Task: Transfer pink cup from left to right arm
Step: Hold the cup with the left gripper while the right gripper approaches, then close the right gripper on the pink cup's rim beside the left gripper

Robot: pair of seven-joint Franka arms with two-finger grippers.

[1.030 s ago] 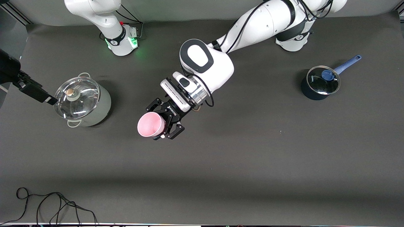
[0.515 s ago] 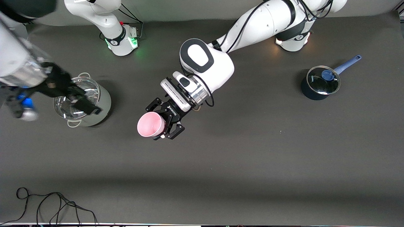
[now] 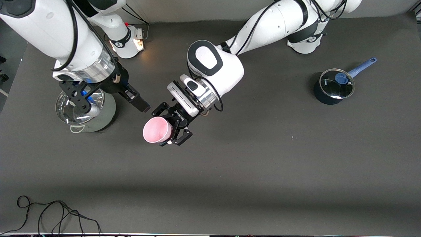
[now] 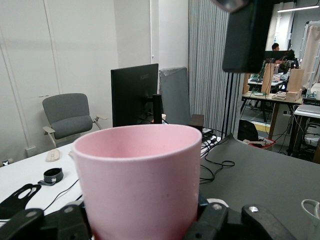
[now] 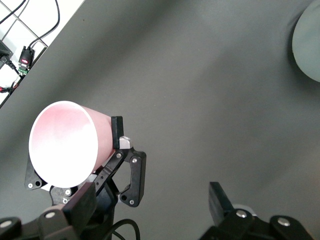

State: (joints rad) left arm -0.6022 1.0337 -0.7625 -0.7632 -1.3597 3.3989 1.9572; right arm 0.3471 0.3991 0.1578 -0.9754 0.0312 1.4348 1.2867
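Note:
The pink cup [image 3: 155, 131] is held upright above the middle of the table, its mouth turned up. My left gripper [image 3: 164, 128] is shut on its base, with its linkage fingers [image 5: 132, 172] on both sides. In the left wrist view the cup [image 4: 137, 180] fills the middle. My right gripper [image 3: 139, 104] hangs open and empty just beside the cup's rim, not touching it. One of its flat fingers [image 4: 247, 35] shows above the cup in the left wrist view. In the right wrist view the cup [image 5: 62, 147] lies off to one side of my right gripper [image 5: 150, 205].
A grey-green lidded pot [image 3: 106, 113] stands under the right arm's wrist, toward the right arm's end. A blue saucepan [image 3: 333, 88] with a glass lid stands toward the left arm's end. A black cable [image 3: 49, 214] lies at the front edge.
The right arm has swung in from the table's end, over the pot, to just beside the cup. The left arm and the cup have not moved.

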